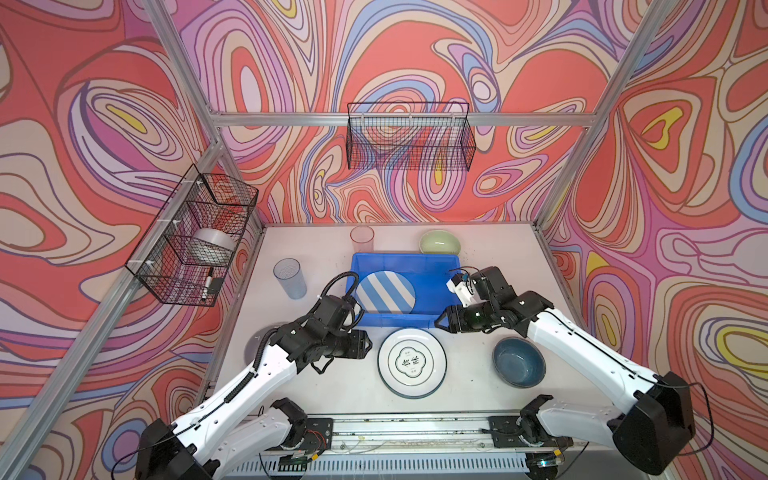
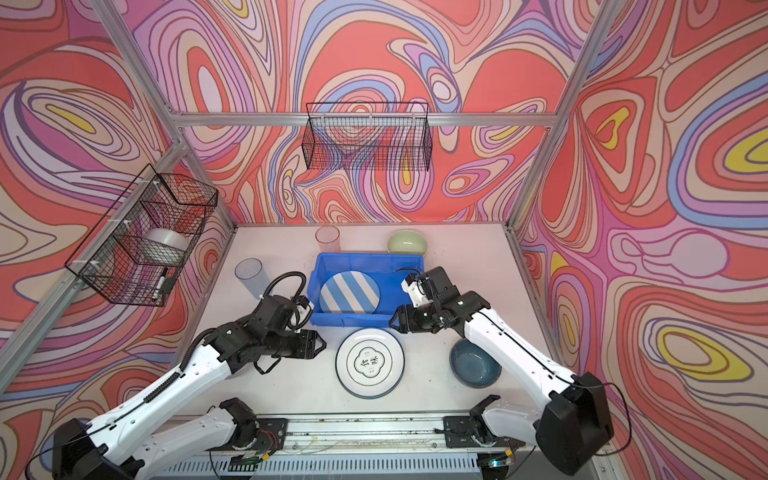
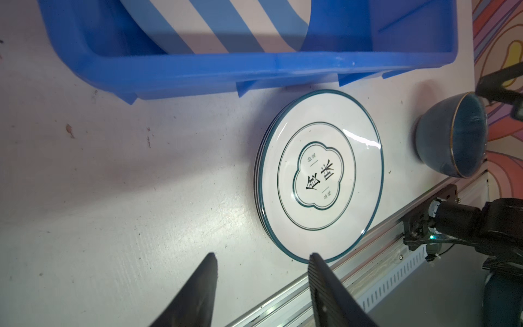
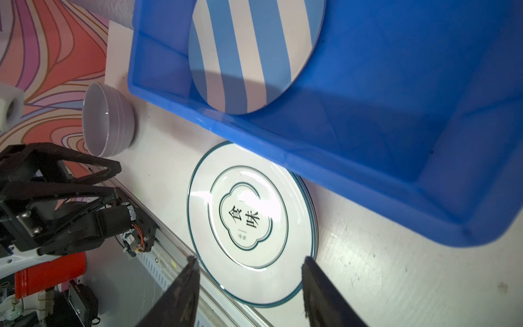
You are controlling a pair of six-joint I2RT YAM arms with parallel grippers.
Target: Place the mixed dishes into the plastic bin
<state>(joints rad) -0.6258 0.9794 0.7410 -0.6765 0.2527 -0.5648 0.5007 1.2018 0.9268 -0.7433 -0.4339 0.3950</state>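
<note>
White plate [image 1: 412, 362] beside left end effector [image 1: 369, 343]

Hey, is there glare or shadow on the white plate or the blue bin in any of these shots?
Right wrist view: strong glare in the middle of the white plate, a broad shadow across the blue bin and the striped plate. Left wrist view: just a thin glare streak on that plate. Both top views: even light, no glare.

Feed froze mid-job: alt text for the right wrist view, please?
The right gripper, open and empty, points at a dark-rimmed white plate on the table beside the blue bin. A striped plate sits in the bin; a grey bowl stands nearby.
</note>
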